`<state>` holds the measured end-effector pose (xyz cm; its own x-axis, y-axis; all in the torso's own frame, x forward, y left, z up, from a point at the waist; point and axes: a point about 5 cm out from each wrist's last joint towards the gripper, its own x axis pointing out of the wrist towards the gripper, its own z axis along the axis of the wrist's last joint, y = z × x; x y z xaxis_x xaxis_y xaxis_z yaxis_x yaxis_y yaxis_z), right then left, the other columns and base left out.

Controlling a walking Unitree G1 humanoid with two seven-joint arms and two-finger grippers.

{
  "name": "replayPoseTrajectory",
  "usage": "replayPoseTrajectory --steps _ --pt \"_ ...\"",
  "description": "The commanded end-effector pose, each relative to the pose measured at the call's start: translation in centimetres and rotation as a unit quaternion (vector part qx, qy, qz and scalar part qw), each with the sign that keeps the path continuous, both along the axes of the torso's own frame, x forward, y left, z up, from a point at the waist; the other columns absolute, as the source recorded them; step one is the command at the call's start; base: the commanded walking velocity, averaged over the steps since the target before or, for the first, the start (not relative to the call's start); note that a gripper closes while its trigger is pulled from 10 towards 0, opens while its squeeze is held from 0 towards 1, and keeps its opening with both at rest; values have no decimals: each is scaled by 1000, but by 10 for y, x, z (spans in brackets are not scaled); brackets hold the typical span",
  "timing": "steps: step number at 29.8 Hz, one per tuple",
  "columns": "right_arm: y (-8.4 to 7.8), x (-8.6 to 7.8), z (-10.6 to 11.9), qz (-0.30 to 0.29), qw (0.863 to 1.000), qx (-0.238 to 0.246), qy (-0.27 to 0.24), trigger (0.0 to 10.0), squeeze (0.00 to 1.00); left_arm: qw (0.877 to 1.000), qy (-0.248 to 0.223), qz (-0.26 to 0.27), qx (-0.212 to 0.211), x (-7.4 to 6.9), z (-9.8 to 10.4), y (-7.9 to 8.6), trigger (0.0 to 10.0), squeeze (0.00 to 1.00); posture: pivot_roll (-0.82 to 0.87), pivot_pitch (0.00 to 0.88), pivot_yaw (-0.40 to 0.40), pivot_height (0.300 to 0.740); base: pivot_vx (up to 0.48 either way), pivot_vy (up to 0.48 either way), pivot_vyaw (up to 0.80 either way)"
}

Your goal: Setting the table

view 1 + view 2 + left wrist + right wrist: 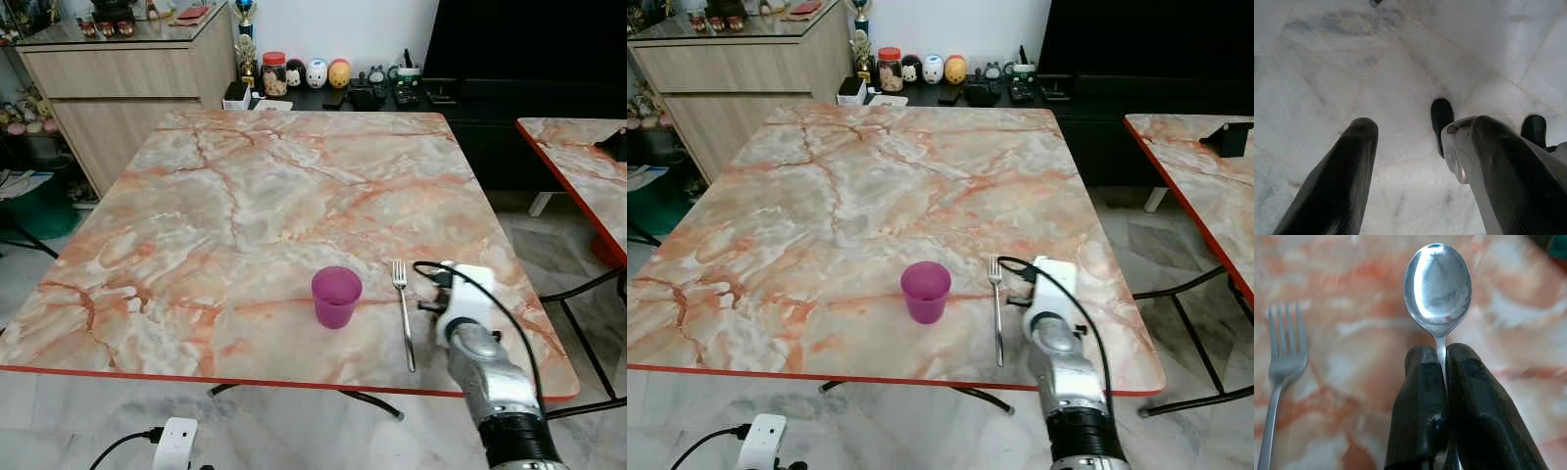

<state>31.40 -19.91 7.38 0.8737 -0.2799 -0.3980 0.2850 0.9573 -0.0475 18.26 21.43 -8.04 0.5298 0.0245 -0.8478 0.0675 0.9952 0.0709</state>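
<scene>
The right gripper [1442, 350] has its jaws pressed together on the neck of a spoon [1438, 284], whose bowl sticks out past the fingertips above the marble counter [245, 196]. The right arm [490, 377] reaches in over the counter's near edge at its right corner. A fork [403, 311] lies flat just left of that arm, tines pointing away. A purple cup [336, 296] stands upright left of the fork. The left gripper [1418, 139] hangs over the pale floor [1327, 58], jaws apart and empty.
</scene>
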Motion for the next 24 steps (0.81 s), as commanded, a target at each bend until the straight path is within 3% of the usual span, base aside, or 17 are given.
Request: replayPoseTrajectory --steps 1,5,12,19,24 --pt "-1 1 11 -4 999 -19 -35 10000 0 1000 8 -8 7 -3 -1 1 10000 0 10 0 -5 740 0 0 0" --pt "-4 -2 20 -14 997 -35 -66 10000 0 1000 8 -8 7 -3 -1 1 10000 0 10 0 -5 740 0 0 0" --pt "2 -15 53 51 977 -76 -193 10000 0 999 7 -16 27 -3 -1 3 10000 0 -5 0 -5 740 0 0 0" --pt "2 -25 71 84 959 -108 -248 10000 0 999 6 -15 28 -3 -1 4 10000 0 -18 0 -2 740 0 0 0" --pt "13 -18 74 89 956 -95 -263 10000 0 999 5 -22 32 -2 0 4 10000 0 -12 0 -3 740 0 0 0"
